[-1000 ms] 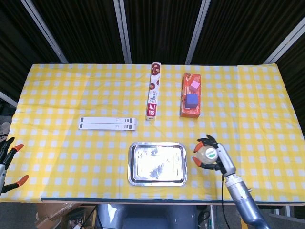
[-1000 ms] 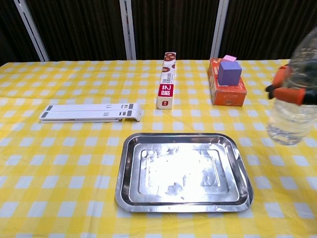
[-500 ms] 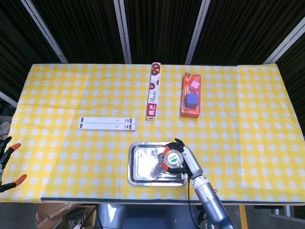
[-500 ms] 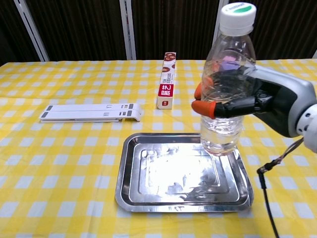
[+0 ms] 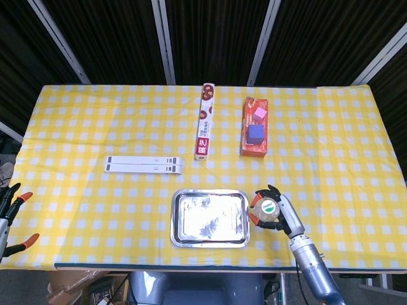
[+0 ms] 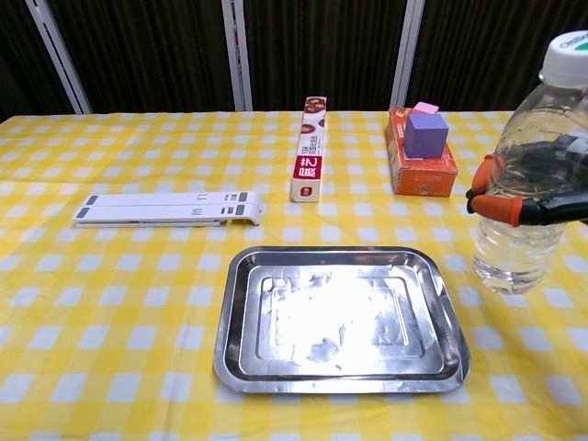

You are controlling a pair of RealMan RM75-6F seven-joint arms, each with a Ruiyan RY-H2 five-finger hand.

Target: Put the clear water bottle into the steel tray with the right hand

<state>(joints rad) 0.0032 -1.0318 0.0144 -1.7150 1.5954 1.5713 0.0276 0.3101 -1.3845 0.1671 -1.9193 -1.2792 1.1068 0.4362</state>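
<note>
Back out to the right goes the bottle: half a second ago it hung over the right end of the tray, and now it is held upright just beside the tray's right rim, off to the side over the yellow checked desk. The right hand has it round the middle, orange-tipped fingers wrapped tight against the clear wall, and the chest view shows them closed on the bottle's waist with the white cap standing above. From the head view you look straight down on that cap, green mark on top, with the fingers curled around it and the forearm running away toward the near desk edge. Whether the bottle's base touches the cloth cannot be told. Nothing lies in the tray. Over at the far left edge the left hand shows only as a few orange-tipped fingers, spread apart and holding nothing. Behind the tray lie a flat white stand, a long narrow box, and an orange box with a purple block on top.
</note>
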